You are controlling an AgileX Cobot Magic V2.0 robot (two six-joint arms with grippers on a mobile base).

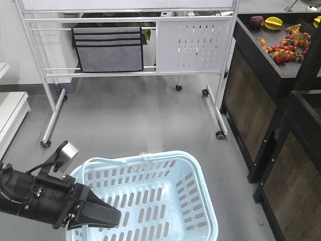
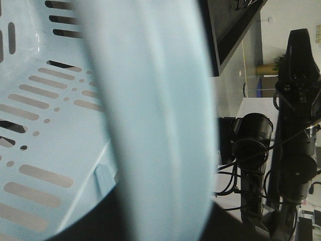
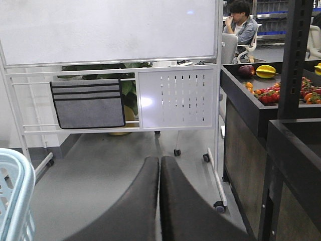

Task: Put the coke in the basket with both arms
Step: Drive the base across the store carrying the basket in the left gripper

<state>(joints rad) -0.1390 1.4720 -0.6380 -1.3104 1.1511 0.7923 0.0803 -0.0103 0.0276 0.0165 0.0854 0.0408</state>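
Light blue plastic shopping basket (image 1: 165, 155), rectangular with rounded corners and slotted sides and bottom, hangs above the grey floor (image 1: 135, 115) at the lower middle of the front view. The black left arm (image 1: 30, 198) enters from the lower left, with a small silver-grey square part (image 1: 68, 151) standing up from its back. The tapered left gripper (image 1: 114, 215) lies across the basket's near left rim, its tip over the slotted bottom.

This pincer is clamped on the rim. The front view shows it only as one dark wedge. The left wrist view is mostly filled by the blurred pale rim running right across the lens, with the slotted wall to its left. Beyond the rim in that view stands a black jointed mechanism with cables (image 2: 298, 100).

The right gripper (image 3: 159, 161) has its two black fingers pressed together along a thin seam, with nothing between them. It is held above the floor and points toward a white wheeled whiteboard stand (image 3: 178, 98). A corner of the basket shows at the lower left edge of the right wrist view, apart from these fingers.

A grey fabric pocket organiser (image 1: 108, 50) hangs on the stand's rails. To the right, a dark display counter (image 1: 256, 75) bears small red and orange fruit (image 1: 288, 47)
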